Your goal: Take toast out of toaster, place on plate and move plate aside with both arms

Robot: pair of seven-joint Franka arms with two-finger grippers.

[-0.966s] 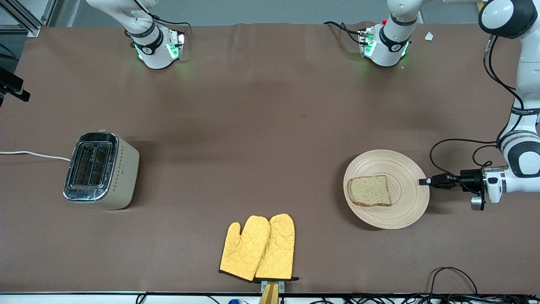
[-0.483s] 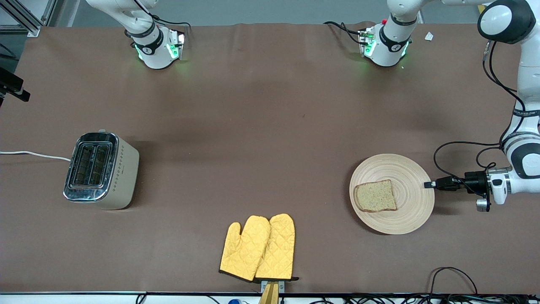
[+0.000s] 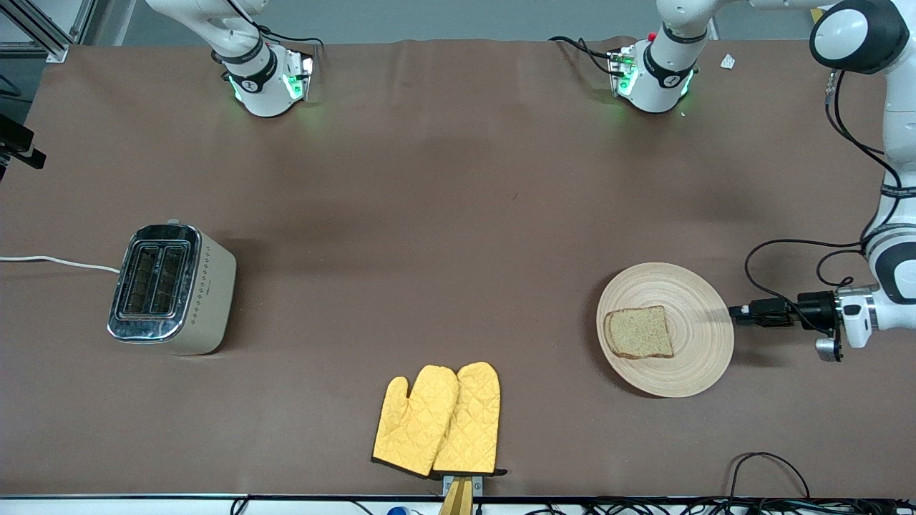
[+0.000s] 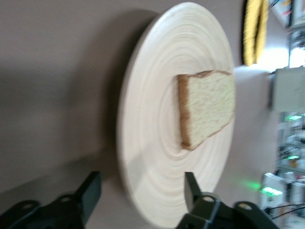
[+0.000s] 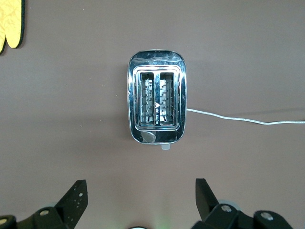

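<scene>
The toast point(image 3: 639, 332) lies flat on the round beige plate point(image 3: 698, 297), which rests on the table toward the left arm's end. My left gripper point(image 3: 737, 312) is low and slanted down at the plate's rim, on the side toward the left arm's end, and it is open. In the left wrist view the fingers point(image 4: 90, 191) stand wide apart, with the plate's near rim point(image 4: 143, 143) between them and the toast point(image 4: 209, 107) farther in. My right gripper point(image 5: 140, 183) is open and empty, high over the toaster point(image 5: 157, 102); it is out of the front view.
The steel toaster point(image 3: 172, 286) stands toward the right arm's end with empty slots and a white cord point(image 3: 57, 262). Two yellow quilted mitts point(image 3: 438, 418) lie near the table's front edge. Black cables point(image 3: 766, 472) loop near that edge, below the plate.
The plate with the toast slid a little toward the left arm's end and nearer the front camera. The left gripper then opened at the rim.
</scene>
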